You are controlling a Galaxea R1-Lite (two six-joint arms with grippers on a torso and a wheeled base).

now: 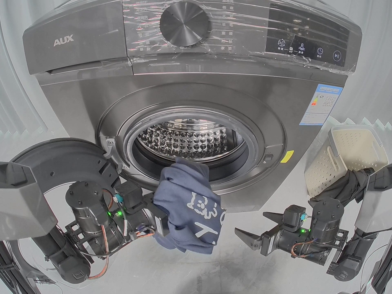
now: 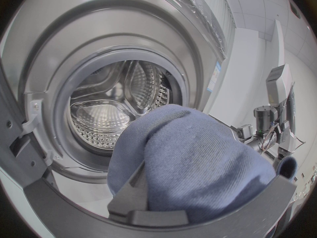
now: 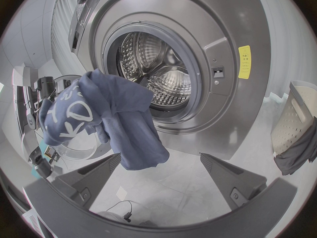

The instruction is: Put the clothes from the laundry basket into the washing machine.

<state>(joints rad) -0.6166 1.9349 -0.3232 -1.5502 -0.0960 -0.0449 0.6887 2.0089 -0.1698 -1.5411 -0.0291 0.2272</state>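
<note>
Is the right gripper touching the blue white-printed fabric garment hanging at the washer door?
Apart. The head view shows bare floor between the right gripper and the blue fabric garment with white print.

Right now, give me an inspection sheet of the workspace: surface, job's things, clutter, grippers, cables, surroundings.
Surface: pale floor, smooth.
Job's things: washing machine with door swung open, drum showing bare metal; blue garment hanging at the opening's lower rim; laundry basket right of the machine, dark garment draped over its edge.
Clutter: nothing seen.
Grippers: left gripper shut on the blue garment; right gripper open, holding nothing.
Cables: thin cable on the floor; red wiring on the left arm.
Surroundings: pleated curtain beside the machine.
</note>
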